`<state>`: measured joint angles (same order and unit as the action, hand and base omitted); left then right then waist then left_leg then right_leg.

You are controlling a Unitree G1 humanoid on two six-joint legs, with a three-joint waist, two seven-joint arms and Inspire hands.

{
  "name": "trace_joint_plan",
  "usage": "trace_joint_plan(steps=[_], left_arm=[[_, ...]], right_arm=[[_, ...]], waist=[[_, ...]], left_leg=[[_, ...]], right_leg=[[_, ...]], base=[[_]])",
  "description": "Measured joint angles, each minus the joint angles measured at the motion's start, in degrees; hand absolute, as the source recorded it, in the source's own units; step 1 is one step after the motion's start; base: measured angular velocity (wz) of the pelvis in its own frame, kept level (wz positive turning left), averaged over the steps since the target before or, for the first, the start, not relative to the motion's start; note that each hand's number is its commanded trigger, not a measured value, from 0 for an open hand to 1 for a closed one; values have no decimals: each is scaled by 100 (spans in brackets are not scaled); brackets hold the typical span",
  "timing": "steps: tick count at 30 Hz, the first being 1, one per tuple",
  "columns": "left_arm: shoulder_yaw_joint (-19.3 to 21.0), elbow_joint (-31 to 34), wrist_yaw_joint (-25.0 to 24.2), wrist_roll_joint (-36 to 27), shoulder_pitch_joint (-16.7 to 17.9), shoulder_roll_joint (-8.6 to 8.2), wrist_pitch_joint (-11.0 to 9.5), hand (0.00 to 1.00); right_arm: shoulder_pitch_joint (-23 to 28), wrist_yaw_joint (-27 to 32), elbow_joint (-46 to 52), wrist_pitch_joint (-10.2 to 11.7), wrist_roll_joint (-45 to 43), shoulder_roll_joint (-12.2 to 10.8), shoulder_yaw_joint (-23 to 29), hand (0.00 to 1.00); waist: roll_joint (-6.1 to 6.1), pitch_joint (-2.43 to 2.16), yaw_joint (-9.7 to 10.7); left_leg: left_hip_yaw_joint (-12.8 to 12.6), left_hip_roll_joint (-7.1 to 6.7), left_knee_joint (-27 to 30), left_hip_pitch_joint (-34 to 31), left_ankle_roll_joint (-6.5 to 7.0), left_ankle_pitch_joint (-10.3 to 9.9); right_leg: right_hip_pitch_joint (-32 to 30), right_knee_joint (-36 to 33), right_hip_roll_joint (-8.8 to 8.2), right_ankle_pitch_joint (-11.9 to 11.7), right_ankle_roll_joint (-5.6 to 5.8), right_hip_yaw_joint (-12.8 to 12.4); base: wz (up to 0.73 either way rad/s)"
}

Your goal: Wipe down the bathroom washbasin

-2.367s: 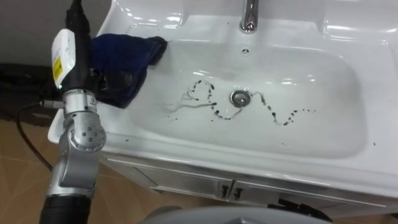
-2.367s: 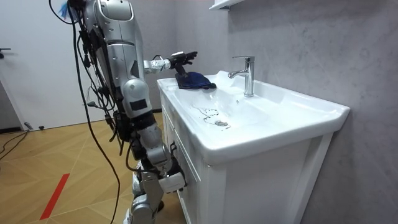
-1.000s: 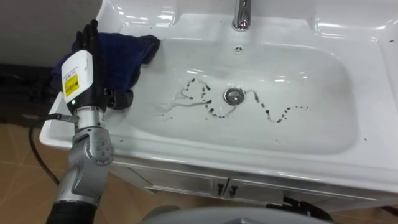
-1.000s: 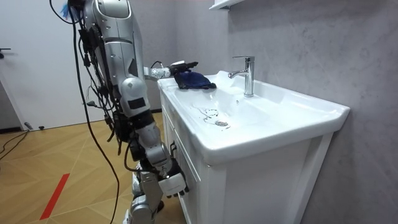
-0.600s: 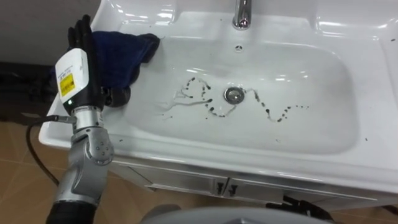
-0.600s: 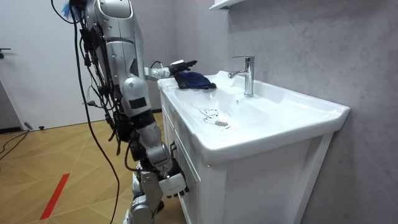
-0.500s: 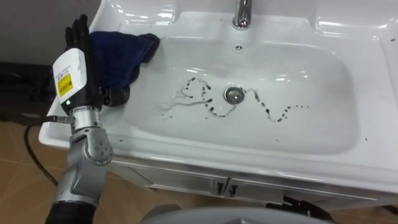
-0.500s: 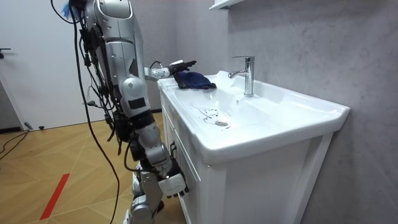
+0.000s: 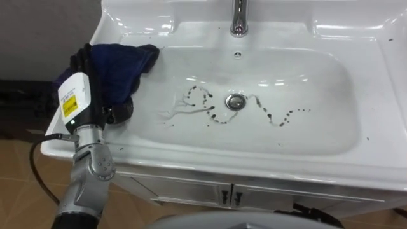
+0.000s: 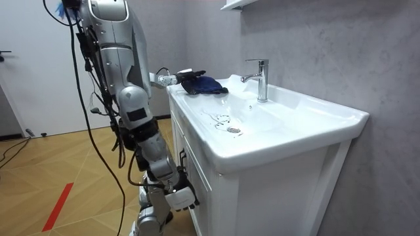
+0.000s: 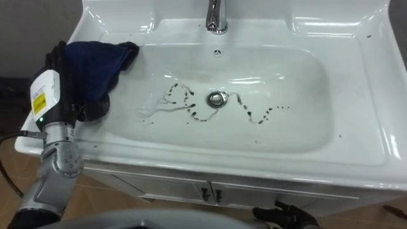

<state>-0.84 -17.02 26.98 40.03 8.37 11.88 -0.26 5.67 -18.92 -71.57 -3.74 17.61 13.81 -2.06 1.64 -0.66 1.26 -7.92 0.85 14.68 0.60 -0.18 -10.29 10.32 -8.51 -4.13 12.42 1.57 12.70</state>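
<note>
White ceramic basin (image 9: 331,95): its long axis ran side to side across your eye views, with the chrome tap (image 9: 238,19) at the middle of the back rim and the round metal drain (image 9: 235,100) below it in the bowl. A wavy trail of dark grime (image 9: 280,117) lay on the bowl floor, running along that same long axis on both sides of the drain.

The crumpled dark blue cloth (image 9: 117,63) sat on the basin's left rim. It stretched from the front left edge toward the back, and one corner pointed over the lip at the tap.

Your left hand (image 9: 86,95) lay on the cloth's outer edge, back upward, forearm coming up from the lower left. Whether it gripped the cloth or merely rested on it, I could not tell. A dark shape low against the white cabinet (image 9: 191,191) was probably your right hand (image 11: 283,216); its state could not be read.

In the room view you stood on the wooden floor (image 10: 52,177) at the basin's long front side.
</note>
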Motion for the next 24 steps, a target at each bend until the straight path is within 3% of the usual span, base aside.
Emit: trace_joint_plan(steps=[13, 19, 20, 21, 22, 23, 24], left_arm=[[1, -160, -33, -453, 34, -26, -1, 0], [1, -411, -53, -448, 16, -32, -20, 0], [1, -437, -52, -448, 14, -32, -20, 5], [22, -459, -60, -446, 15, -32, -19, 50], [38, -459, -69, -445, 15, -32, -19, 59], [67, -458, -97, -445, 10, -32, -19, 100], [70, -463, -107, -445, 9, -32, -18, 100]], right_arm=[[-60, 81, 76, -385, -237, -2, 109, 0], [0, 145, 122, -394, -237, -10, 110, 0], [5, 151, 121, -395, -237, -10, 110, 0], [4, 163, 131, -397, -253, -10, 110, 0], [6, 168, 142, -398, -257, -10, 110, 0], [28, 176, 186, -425, -258, -10, 111, 0], [68, 185, 251, -467, -258, -9, 112, 0]], waist=[[-14, -2, -2], [-39, -15, -10], [-41, -17, -10], [-44, -19, -18], [-44, -19, -22], [-49, -22, -22], [-51, -23, -30]], left_leg=[[-4, 24, -38, 29, -48, 28], [-14, 32, -127, 177, -84, 64], [-14, 32, -129, 198, -85, 64], [-14, 37, -126, 219, -87, 65], [-13, 41, -125, 219, -91, 68], [-13, 49, -125, 219, -95, 71], [-13, 51, -125, 225, -98, 72]], right_leg=[[-28, -9, 26, 51, -40, -10], [59, -7, 37, 81, -80, -24], [76, -11, 37, 88, -82, -32], [84, -20, 41, 100, -87, -60], [81, -21, 46, 100, -87, -75], [76, -20, 57, 99, -90, -92], [76, -20, 61, 99, -92, -106]], base=[[0], [-3], [-6], [-8], [-8], [-6], [-6]])
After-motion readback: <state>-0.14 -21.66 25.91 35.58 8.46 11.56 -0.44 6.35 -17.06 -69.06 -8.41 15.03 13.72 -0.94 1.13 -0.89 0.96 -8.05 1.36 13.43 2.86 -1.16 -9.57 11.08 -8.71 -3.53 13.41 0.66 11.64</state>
